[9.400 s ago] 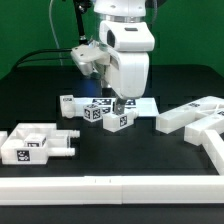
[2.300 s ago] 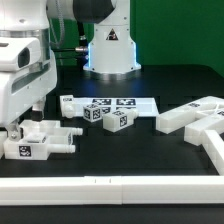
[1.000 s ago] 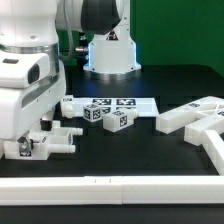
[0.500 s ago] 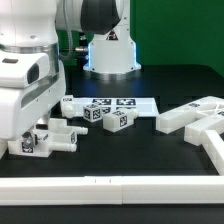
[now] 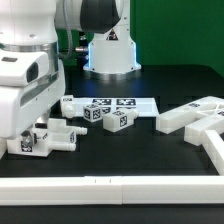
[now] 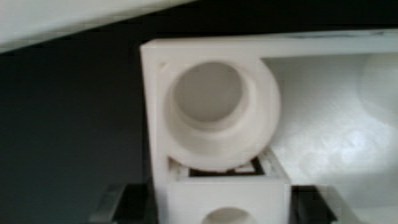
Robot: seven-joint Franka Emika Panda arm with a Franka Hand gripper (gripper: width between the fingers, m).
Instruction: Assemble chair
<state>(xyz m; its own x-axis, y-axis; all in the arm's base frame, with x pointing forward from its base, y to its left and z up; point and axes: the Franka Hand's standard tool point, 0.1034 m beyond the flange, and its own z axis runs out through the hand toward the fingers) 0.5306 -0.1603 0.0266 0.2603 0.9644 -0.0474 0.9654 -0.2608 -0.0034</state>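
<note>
the claw (image 5: pixel 37 131) is clamped on the chair part (image 5: pixel 58 141) at the exterior view's left. its dark fingers (image 6: pixel 128 205) press flat against both sides of the white block, with no gap showing.

a second ago the fingers stood wider and the part lay a little lower on the black table (image 5: pixel 150 150). now it sits slightly higher and nearer the exterior view's right, just as it did half a second ago. some nine seconds back the arm (image 5: pixel 30 70) hung over the marker board (image 5: pixel 138 103) in the middle; now it fills the exterior view's left.

the wrist view shows the grip. the chair part (image 6: pixel 329 100) fills the picture, with an oval hollow (image 6: pixel 217 95) in its face and a dark tag edge just beside the fingers.

only the exterior view shows the rest:
- two small tagged blocks (image 5: pixel 118 121) at the marker board's near edge
- a peg piece (image 5: pixel 68 103) at its end, on the exterior view's left
- a cluster of larger white pieces (image 5: pixel 195 115), well apart at the exterior view's right
- the long border rail (image 5: pixel 110 190) along the front
</note>
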